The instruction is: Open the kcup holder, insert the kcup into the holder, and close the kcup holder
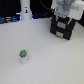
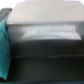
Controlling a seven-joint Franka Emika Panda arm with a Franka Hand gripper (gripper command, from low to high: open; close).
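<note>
The kcup holder [image 1: 63, 30] is a black boxy unit at the exterior view's right, toward the back of the white table. My gripper [image 1: 63, 20] hangs right over it, its white hand just above the box; the dark fingers blend into the black box, so I cannot tell how the jaws stand. The wrist view is filled by the holder [image 2: 45, 45], with its grey top and dark front seen close up and blurred; no fingers show there. The kcup [image 1: 22, 54], a tiny white pod with a green top, stands alone on the table at the front left, far from the gripper.
A white bottle-like object [image 1: 25, 10] stands at the back left next to dark items along the table's far edge. A teal object [image 2: 4, 47] shows beside the holder in the wrist view.
</note>
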